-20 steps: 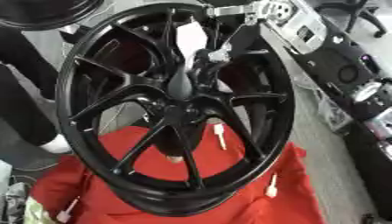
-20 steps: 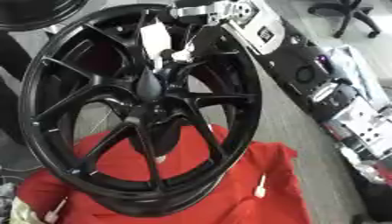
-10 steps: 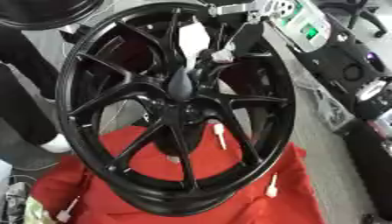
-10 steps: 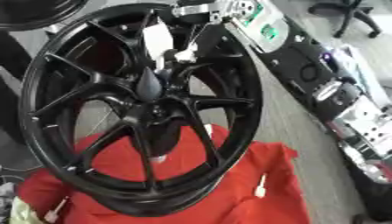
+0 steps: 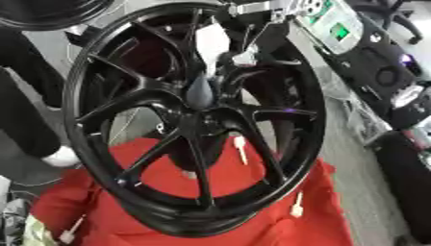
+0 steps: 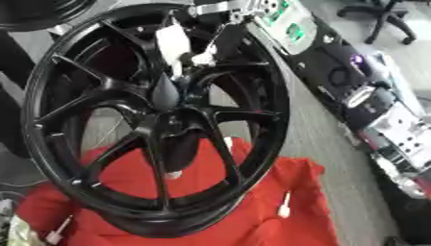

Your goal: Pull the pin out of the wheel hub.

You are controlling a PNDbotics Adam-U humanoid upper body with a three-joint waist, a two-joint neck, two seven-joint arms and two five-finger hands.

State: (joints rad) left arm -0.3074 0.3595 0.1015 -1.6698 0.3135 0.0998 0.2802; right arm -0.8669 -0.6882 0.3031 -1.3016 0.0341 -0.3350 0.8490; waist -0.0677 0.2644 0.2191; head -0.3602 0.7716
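No text, brand or number can be read. The white piece at the gripper looks blank, and the green screen (image 5: 340,31) shows nothing legible.

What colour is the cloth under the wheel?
Red. The cloth lies beneath the black wheel, showing best in the left eye view.

Wheel hub (image 5: 198,120): glossy black, multi-spoke, lying flat, face toward camera. Pin (image 5: 199,91): dark, tapered, projecting from the hub centre, just below the fingers (image 5: 252,41), which reach down between the upper spokes.
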